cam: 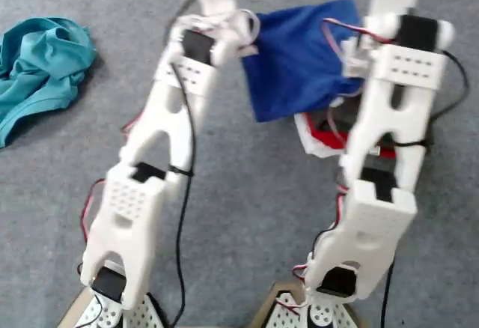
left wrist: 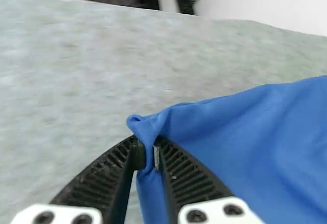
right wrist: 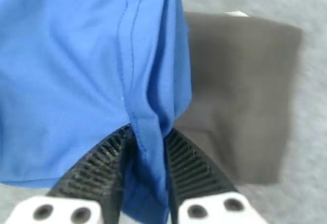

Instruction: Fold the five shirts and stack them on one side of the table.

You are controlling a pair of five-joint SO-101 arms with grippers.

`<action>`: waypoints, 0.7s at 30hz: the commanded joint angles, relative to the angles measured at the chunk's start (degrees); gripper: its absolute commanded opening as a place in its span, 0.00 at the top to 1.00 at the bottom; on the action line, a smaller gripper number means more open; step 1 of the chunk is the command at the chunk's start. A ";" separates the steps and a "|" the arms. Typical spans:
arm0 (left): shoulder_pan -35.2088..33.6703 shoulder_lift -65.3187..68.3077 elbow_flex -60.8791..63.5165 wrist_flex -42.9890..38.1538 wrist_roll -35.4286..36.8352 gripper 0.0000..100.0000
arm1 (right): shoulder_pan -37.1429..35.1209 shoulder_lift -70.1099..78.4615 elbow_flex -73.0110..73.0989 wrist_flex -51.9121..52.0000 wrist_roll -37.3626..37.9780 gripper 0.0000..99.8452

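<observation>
Our left gripper (left wrist: 146, 150) and right gripper (right wrist: 149, 133) each pinch an edge of the blue shirt (cam: 299, 58) at one o'clock — held folded between them, we judge, for stacking; the teal shirt (cam: 41, 62) lies at ten o'clock.

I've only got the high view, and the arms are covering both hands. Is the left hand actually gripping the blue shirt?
Observer: Yes. The left hand is shut on a bunched corner of the blue shirt.
Operator: And the right hand?
Observer: The right hand is shut on a folded edge of the same shirt, right along a stitched seam.
Operator: Anything next to the cloth by the right hand?
Observer: A dark patch lies on the grey table beside the shirt. I cannot tell whether it is shadow or cloth.
</observation>
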 commanded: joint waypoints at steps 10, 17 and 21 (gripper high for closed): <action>11.30 18.81 -18.86 -11.87 0.44 0.97 | 15.74 3.38 -0.57 -0.09 10.37 0.99; 11.38 19.60 -17.36 -14.68 2.02 0.97 | 16.88 8.66 -0.75 -0.35 12.04 0.98; 11.12 19.52 -16.66 -14.24 5.19 0.88 | 16.88 8.48 -0.75 -0.18 12.04 0.84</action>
